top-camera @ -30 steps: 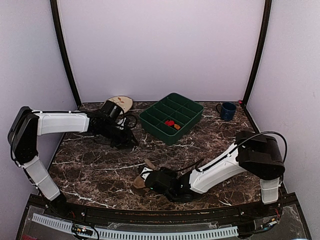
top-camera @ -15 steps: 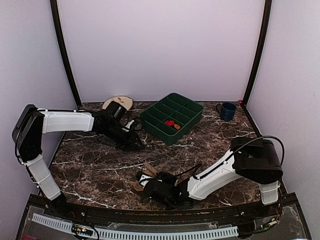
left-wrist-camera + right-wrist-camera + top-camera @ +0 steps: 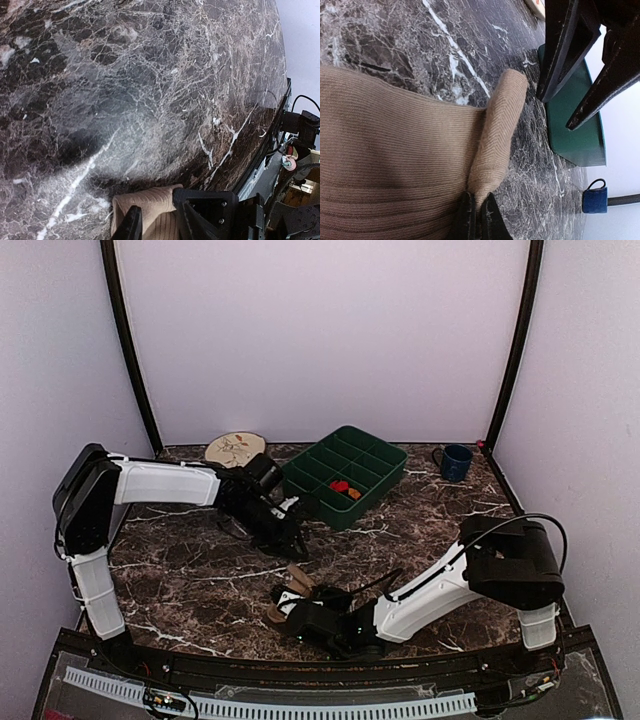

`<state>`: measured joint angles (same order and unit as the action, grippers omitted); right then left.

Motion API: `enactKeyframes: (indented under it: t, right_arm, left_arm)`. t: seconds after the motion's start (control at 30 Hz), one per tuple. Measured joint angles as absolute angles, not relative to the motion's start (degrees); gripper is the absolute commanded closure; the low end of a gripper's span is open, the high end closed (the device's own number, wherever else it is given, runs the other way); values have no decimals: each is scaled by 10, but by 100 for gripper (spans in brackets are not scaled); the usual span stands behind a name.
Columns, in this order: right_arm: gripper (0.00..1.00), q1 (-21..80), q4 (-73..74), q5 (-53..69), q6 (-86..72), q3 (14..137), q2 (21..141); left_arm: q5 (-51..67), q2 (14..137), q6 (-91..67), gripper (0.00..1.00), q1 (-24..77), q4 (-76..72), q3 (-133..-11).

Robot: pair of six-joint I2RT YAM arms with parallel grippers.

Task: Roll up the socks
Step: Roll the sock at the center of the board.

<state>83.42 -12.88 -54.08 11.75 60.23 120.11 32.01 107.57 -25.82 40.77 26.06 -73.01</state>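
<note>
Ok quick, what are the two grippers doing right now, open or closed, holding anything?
Left gripper: open, empty, close to the tan sock.
Right gripper: shut on the tan sock.

In the top view we see only small bits of the tan sock (image 3: 296, 578) near the front edge of the table (image 3: 450, 520), because the right gripper (image 3: 305, 612) covers the rest. In both wrist views the picture edges cut it off. The red and orange bits (image 3: 345, 488) in the green tray (image 3: 375, 455) are too small for us to name.
</note>
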Motion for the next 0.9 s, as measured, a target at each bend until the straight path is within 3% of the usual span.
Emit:
enactKeyframes:
  t: [0.9]
  right_arm:
    - [100,835,-135,-541,119,600,1201]
  left_arm:
    - [308,1094,-244,74,443,258,-682]
